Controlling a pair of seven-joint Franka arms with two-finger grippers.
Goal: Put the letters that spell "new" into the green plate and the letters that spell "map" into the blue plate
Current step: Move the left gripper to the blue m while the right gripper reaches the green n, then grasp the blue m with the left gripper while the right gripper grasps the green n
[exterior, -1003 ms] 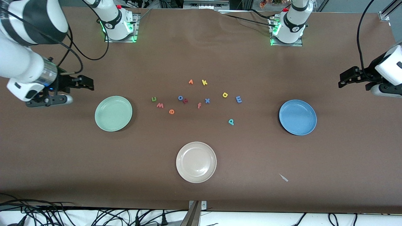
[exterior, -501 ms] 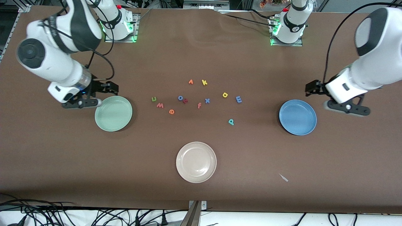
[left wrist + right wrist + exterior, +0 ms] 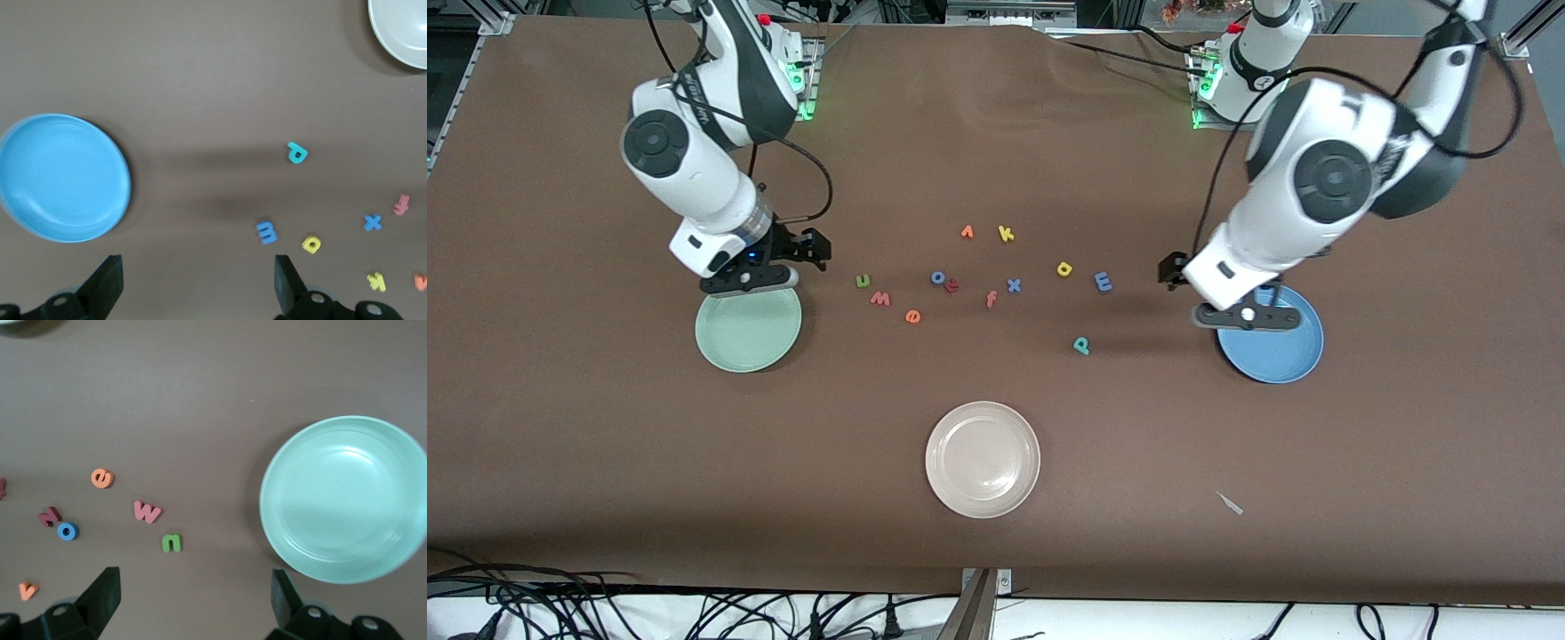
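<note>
Nothing had been sorted yet: both plates were empty and both arms looked to be at the approach step. The right gripper [image 3: 793, 258] hung with fingers spread wide and nothing between them, over the table at the green plate [image 3: 748, 336] rim. The left gripper [image 3: 1183, 283] was likewise spread and empty, over the table beside the blue plate [image 3: 1272, 351].

To do it well, my read: each arm should take the letter closest to its own plate first. For the right, that meant the green n [image 3: 863, 281], then the pinkish-red w [image 3: 880, 300], then the orange e [image 3: 912, 316]. For the left, the blue m [image 3: 1103, 282], then the yellow a [image 3: 1064, 268], then the teal p [image 3: 1081, 345]. The letters were tiny and flat, so the fingers would need to come straight down, straddle one letter only, and close near the tabletop. The e and w lay close together; nudging a neighbour was the risk. Decoys to skip: the blue o [image 3: 938, 277] touching a dark red letter [image 3: 951, 285], the pinkish-red f [image 3: 991, 299], the blue x [image 3: 1014, 285] and the yellow k [image 3: 1006, 234].

Looks: the "new" letters sat in a loose arc toward the right arm's end of the cluster, the "map" letters toward the left arm's end, with p nearest the front camera. In the right wrist view n [image 3: 171, 543], w [image 3: 147, 512] and e [image 3: 101, 478] read clearly as soft foam cut-outs. The beige plate [image 3: 983, 459] sat nearest the camera, unused.
</note>
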